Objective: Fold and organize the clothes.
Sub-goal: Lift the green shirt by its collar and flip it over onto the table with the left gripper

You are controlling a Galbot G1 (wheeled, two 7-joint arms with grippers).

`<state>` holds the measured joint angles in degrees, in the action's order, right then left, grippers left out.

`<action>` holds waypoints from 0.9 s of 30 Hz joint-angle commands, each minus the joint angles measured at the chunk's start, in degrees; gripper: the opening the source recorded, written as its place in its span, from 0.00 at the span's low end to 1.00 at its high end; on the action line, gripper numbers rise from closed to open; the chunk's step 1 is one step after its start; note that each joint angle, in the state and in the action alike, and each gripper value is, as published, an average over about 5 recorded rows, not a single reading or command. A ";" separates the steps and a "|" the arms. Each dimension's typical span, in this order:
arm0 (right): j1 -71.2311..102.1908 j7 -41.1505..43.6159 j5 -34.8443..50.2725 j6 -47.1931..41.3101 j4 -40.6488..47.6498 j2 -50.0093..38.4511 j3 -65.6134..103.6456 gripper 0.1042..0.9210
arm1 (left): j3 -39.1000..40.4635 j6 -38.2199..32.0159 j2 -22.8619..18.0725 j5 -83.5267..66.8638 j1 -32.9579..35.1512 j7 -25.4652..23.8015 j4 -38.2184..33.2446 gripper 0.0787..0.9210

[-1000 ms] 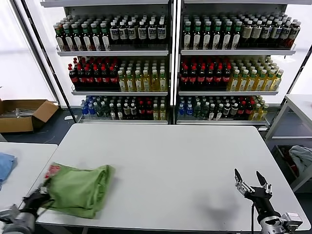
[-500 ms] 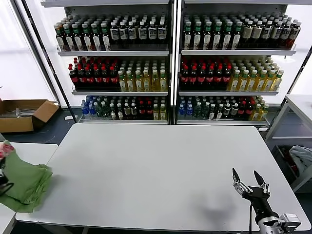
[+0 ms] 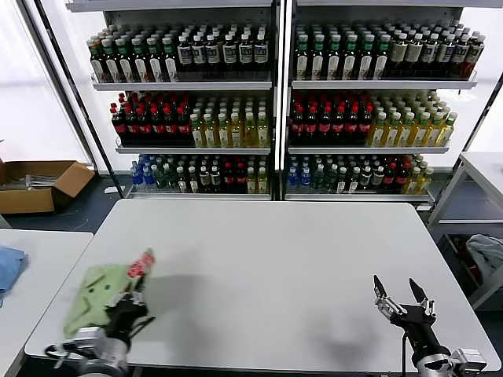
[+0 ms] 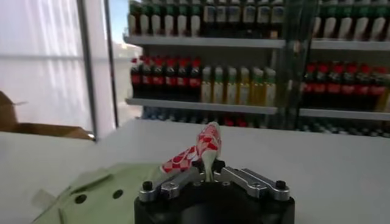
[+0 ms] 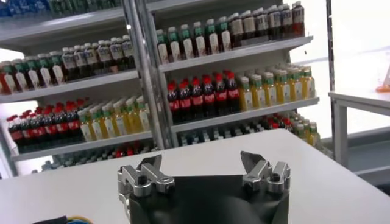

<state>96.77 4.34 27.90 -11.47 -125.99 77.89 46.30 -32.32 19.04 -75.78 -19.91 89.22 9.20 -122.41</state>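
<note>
Shelving: two racks (image 3: 275, 94) of bottled drinks stand behind the work area, dark, red-capped, yellow and green bottles in rows.
Table: a large white table (image 3: 267, 267) fills the foreground, with a second white table (image 3: 39, 259) just beside it on the robot's left.
Shirt: the light green polo shirt (image 3: 94, 294) is held up in the air over the near left corner of the large table; its collar with small buttons (image 4: 91, 198) shows in the left wrist view, and a fold bearing the red-and-white checkered logo (image 4: 198, 149) stands up from the fabric.
Box: a cardboard box (image 3: 39, 184) sits on the floor at far left.
Blue cloth: a blue cloth (image 3: 8, 267) lies at the left table's edge.
Left gripper: the left gripper (image 3: 126, 301) is holding up the shirt, jaws clenched on the raised checkered fold.
Right gripper: the right gripper (image 3: 402, 294) hovers above the near right part of the table, jaws spread wide and holding nothing.
</note>
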 commanded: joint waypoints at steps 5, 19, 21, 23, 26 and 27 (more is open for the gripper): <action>-1.52 -0.83 -4.00 -2.57 -0.98 -2.35 -6.89 0.88 | 25.75 -1.40 -3.36 -1.22 -12.53 6.11 10.41 0.05; -16.07 -2.74 -10.02 -5.81 6.10 -3.86 -23.95 0.88 | 17.53 -1.48 -0.62 -2.07 -11.24 0.08 2.04 0.25; -18.46 -2.64 -11.22 -6.14 8.03 -3.71 -27.59 0.88 | 14.51 -1.43 0.62 -1.90 -9.77 -1.21 -0.28 0.31; -20.82 -2.63 -12.40 -6.61 10.27 -3.38 -31.10 0.88 | 10.87 -1.75 2.21 -1.92 -8.26 -2.23 -1.97 0.38; -24.59 -2.87 -12.75 -8.93 14.42 -2.11 -36.52 0.88 | 5.12 -2.36 5.01 -1.86 -6.82 -3.04 -3.04 0.49; -25.82 -2.91 -12.43 -9.81 15.86 -1.71 -38.38 0.88 | 3.12 -2.49 5.81 -1.80 -6.45 -3.10 -3.09 0.52</action>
<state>83.27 2.02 18.67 -17.21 -120.15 74.91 25.52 -16.02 17.36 -75.93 -21.46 79.69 9.78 -119.23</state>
